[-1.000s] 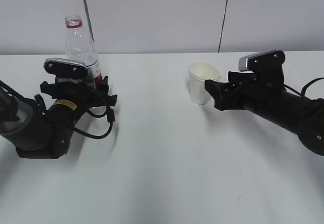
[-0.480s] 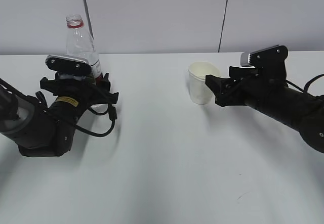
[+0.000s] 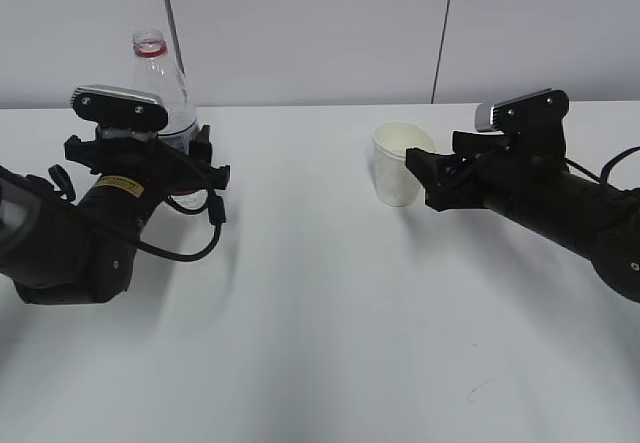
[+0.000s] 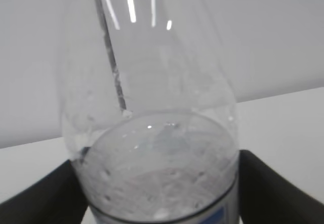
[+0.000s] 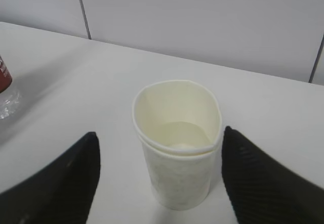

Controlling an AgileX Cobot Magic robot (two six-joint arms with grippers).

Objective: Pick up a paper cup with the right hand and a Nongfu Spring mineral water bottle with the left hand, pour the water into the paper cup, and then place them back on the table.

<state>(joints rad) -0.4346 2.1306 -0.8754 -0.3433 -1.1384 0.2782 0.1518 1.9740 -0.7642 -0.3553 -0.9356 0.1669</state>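
Cup: the paper cup (image 5: 178,145) stands on the white table (image 3: 320,343), squashed a bit, with space on both sides.
Right hand (image 5: 159,176): spread wide just short of the cup.
Bottle: the water bottle (image 4: 152,133) stands upright.
Left hand (image 3: 165,158): fingers close on both sides of the bottle; pinching or not, cannot tell.

Off-white cup (image 5: 177,148); clear, seemingly red-ringed bottle (image 3: 156,78).

Count on the bench (image 3: 330,343): one paper cup (image 3: 399,166); one clear water bottle (image 3: 157,80), well left of the cup; two black arms, each with one claw, left (image 3: 172,143) and right (image 3: 418,175).
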